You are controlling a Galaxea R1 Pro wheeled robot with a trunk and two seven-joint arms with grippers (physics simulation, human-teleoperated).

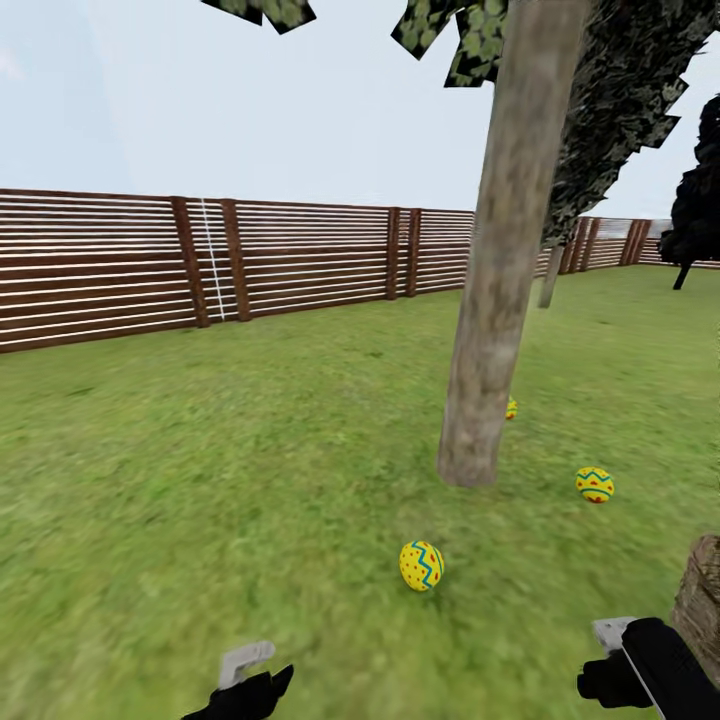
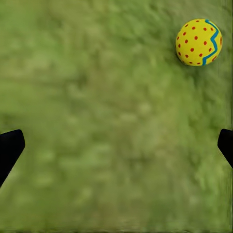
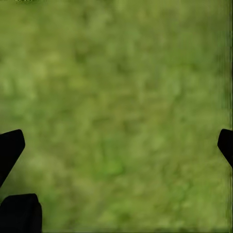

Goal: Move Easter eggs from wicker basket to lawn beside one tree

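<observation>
In the head view we saw three Easter eggs lying on the lawn (image 1: 200, 480) around the base of one tree (image 1: 500, 300). The nearest egg (image 1: 421, 565) sat low in the frame, just left of the trunk's foot; a second egg (image 1: 595, 485) lay at right of the trunk; a third egg (image 1: 511, 408) peeked out from behind the trunk, mostly hidden. At the lower right edge a brown woven rim — probably the wicker basket (image 1: 703, 600) — showed, and we could not see inside it.

Our left gripper (image 2: 116, 150) hung over bare grass with its fingers spread wide and nothing between them, the nearest egg (image 2: 199, 42) sitting off to the upper right of that wrist picture. Our right gripper (image 3: 116, 150) was likewise apart and empty over grass.

We judged the placing essentially done. To finish well we would keep both arms clear of the eggs — a nudge could roll one away — and look into the basket to confirm it held none.
</observation>
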